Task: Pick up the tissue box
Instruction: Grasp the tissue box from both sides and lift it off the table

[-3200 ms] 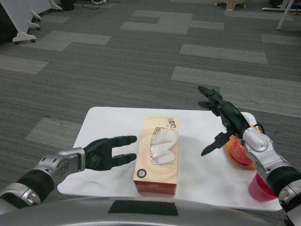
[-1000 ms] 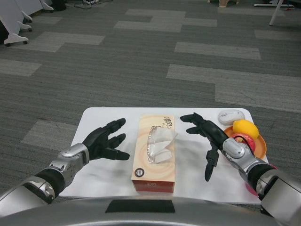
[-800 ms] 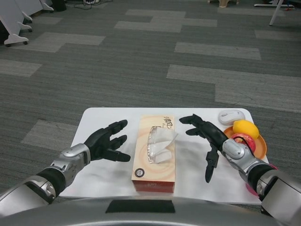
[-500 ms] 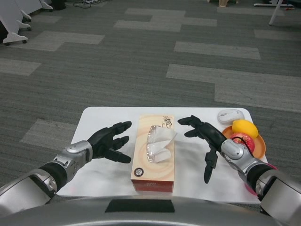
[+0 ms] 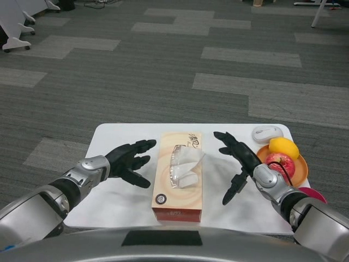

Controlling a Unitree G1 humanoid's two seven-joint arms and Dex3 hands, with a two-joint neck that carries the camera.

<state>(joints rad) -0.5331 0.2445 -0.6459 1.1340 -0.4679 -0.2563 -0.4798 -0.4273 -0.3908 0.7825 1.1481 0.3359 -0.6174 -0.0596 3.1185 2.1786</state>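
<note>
The box lies on the white desk right in front of me, long side running away from me, a tissue sticking up through the slot in its top. It sits flat on the desk between my two hands, with neither of them touching it.

My left hand hovers just left of the box, near its far half. Its fingers are spread and point toward the box's side, and it holds nothing. There is a narrow strip of bare desk between the fingertips and the cardboard.

My right hand is on the other side, a little further from the box than the left. It is also empty, with fingers apart: the upper ones reach up and to the left toward the far end of the box, while the thumb hangs down toward the desk nearer to me.

To the right of my right hand stands an orange plate with a lemon and an apple on it. A white mouse lies just beyond the plate, near the desk's far right corner. A red cup shows at the right edge, close to my forearm.
</note>
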